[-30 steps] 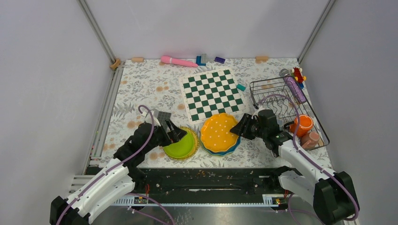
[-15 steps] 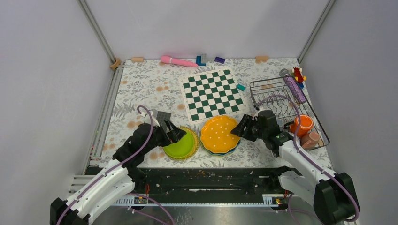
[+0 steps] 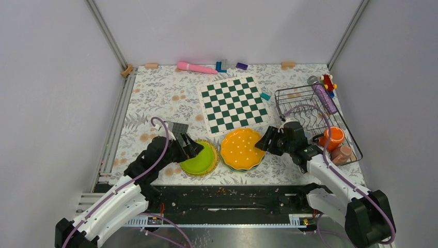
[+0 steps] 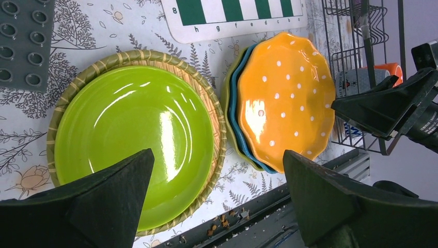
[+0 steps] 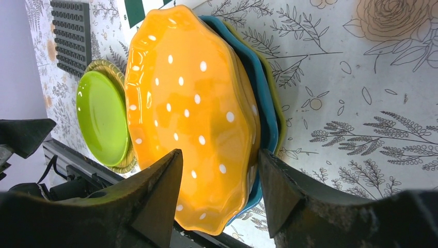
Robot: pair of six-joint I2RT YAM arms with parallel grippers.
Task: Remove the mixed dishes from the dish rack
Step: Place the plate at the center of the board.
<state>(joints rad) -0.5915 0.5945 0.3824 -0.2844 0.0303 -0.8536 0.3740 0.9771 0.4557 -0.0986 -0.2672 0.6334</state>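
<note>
An orange white-dotted scalloped plate (image 3: 240,148) lies on a teal plate (image 5: 263,119) and a yellow-green plate (image 5: 279,113). My right gripper (image 3: 266,140) is open, with its fingers on either side of the orange plate's right rim (image 5: 186,103). My left gripper (image 3: 192,147) is open and empty above a lime-green plate (image 3: 200,159) in a woven-patterned dish (image 4: 129,56). The dish rack (image 3: 315,121) stands at the right and holds an orange cup (image 3: 333,137) and a pink cup (image 3: 342,152).
A green-and-white chessboard (image 3: 234,102) lies behind the plates. A grey studded baseplate (image 3: 179,128) sits by my left gripper. A purple tube (image 3: 324,98) and a red toy (image 3: 327,81) are at the rack's far end. Small items line the back edge.
The orange plate has come down from a tilt to lie flat on the teal plate. The right gripper has shifted slightly right. The left arm is still.
</note>
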